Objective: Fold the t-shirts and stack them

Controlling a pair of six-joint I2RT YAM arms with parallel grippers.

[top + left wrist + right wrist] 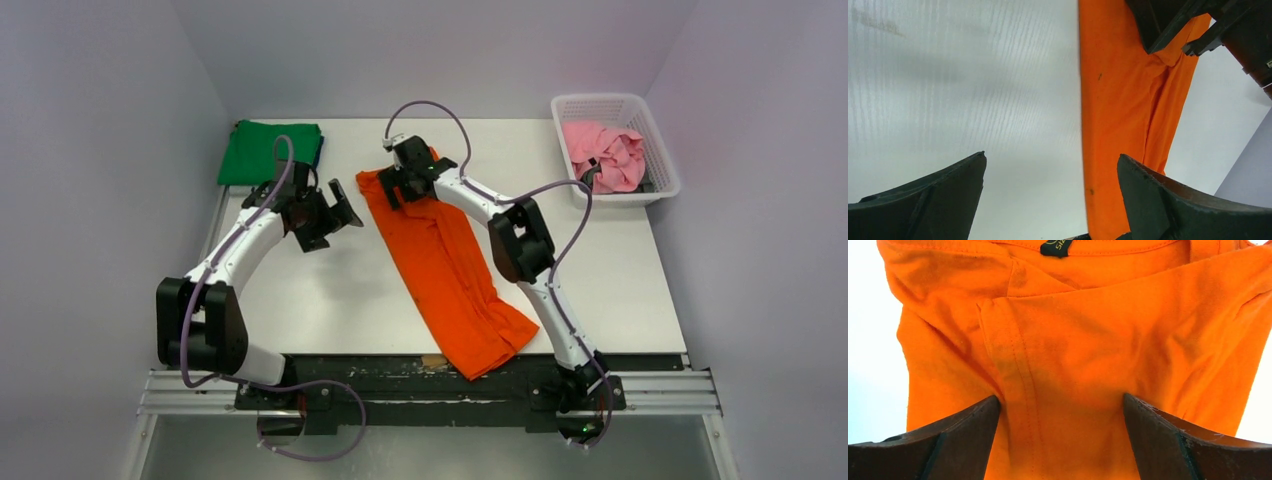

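Observation:
The bright orange t-shirt [447, 272] lies folded lengthwise as a long strip down the middle of the table, its lower end over the front edge. My right gripper [397, 183] is open, its jaws down on the shirt's collar end [1063, 355]. My left gripper [338, 207] is open and empty just left of the strip, which shows in the left wrist view [1118, 130]. A folded green t-shirt [270, 152] lies at the back left with a dark blue edge [320, 150] showing beside it. The pink t-shirt [605, 155] lies crumpled in the basket.
The white lattice basket [660, 150] stands at the back right corner. The white table [300, 300] has bare surface left of the orange strip and to its right [620, 280]. Grey walls close in on three sides.

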